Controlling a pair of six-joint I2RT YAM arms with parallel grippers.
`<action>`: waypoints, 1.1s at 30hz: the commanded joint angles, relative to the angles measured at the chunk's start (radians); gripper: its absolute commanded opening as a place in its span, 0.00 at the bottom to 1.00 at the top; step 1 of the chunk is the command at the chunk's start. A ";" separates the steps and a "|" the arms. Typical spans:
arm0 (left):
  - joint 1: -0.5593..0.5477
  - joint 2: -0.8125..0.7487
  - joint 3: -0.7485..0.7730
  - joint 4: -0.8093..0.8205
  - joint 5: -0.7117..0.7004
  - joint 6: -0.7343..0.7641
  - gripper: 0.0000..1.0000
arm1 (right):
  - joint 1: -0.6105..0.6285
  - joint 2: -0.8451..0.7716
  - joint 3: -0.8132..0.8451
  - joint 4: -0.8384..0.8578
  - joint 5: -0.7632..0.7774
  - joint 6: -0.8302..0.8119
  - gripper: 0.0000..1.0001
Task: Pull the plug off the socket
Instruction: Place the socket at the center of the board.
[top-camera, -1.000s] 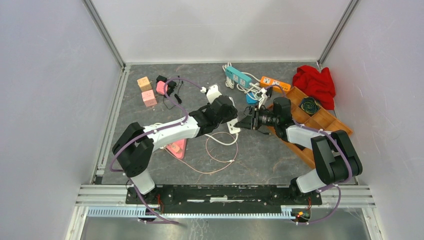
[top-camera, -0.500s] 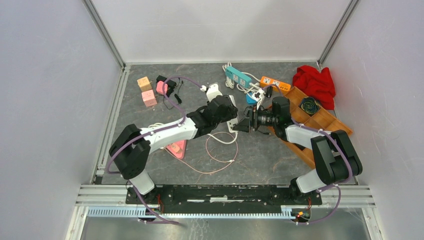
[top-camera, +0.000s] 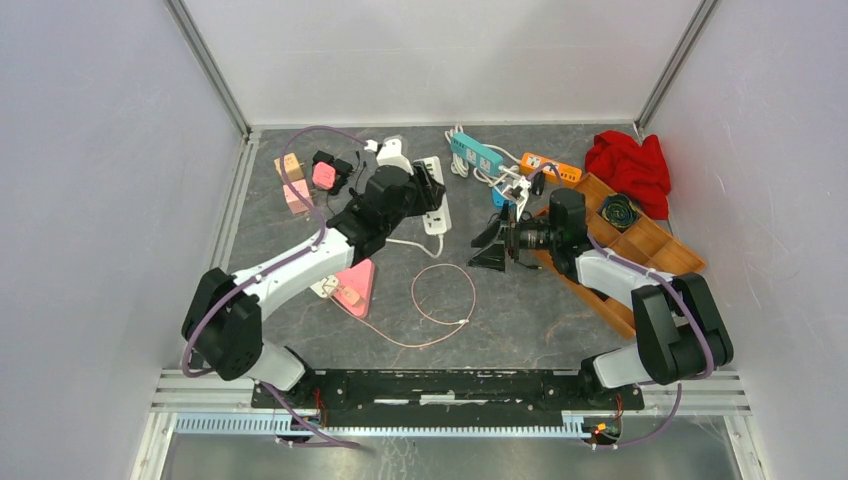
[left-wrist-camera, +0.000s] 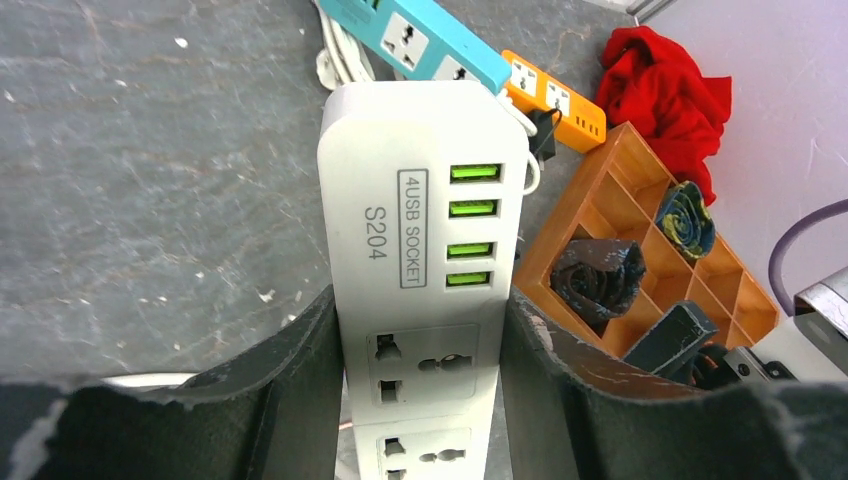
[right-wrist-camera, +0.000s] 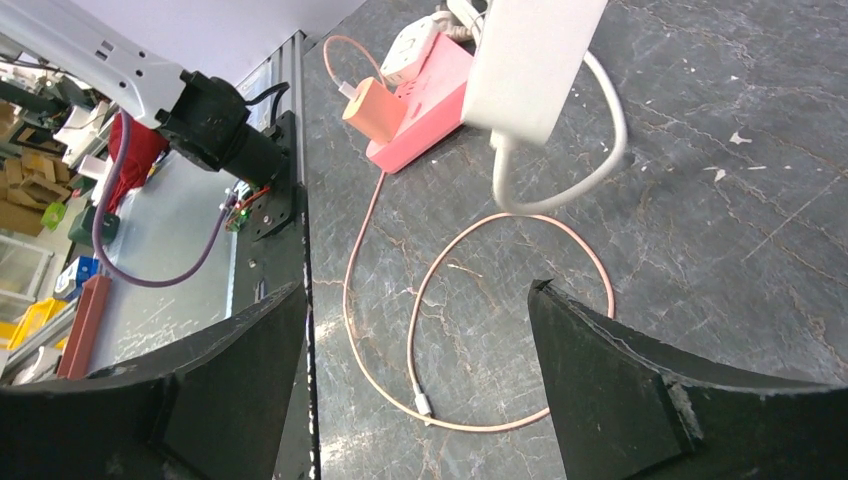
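My left gripper (left-wrist-camera: 420, 300) is shut on the white socket strip (left-wrist-camera: 425, 200), one finger on each long side. That strip (top-camera: 437, 215) is lifted near the middle of the table. Its green USB ports and the outlets that show hold no plug. My right gripper (top-camera: 485, 248) stands open near the table's middle, and nothing is between its fingers (right-wrist-camera: 600, 390). Below it lies a pink cable (right-wrist-camera: 360, 300) with a loose connector end (right-wrist-camera: 423, 405). An orange plug (right-wrist-camera: 370, 110) sits on the pink socket block (top-camera: 352, 290).
A teal strip (top-camera: 477, 153) and an orange strip (top-camera: 550, 166) lie at the back among white cords. A wooden compartment tray (top-camera: 650, 245) and a red cloth (top-camera: 628, 165) are at the right. Small blocks (top-camera: 290, 165) and a black adapter (top-camera: 325, 160) sit at the back left.
The left arm raised the white strip and moved it slightly to the back left. The right gripper opened wide and stays near the middle, now apart from the strip.
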 joint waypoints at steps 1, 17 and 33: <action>0.080 -0.070 0.024 0.066 0.097 0.176 0.02 | 0.002 -0.026 0.040 0.028 -0.068 -0.052 0.88; 0.417 0.077 0.747 -0.054 0.176 0.679 0.02 | 0.003 -0.043 0.054 -0.018 -0.087 -0.103 0.87; 0.461 0.211 0.675 -0.010 0.395 0.594 0.02 | 0.002 -0.028 0.074 -0.069 -0.099 -0.140 0.87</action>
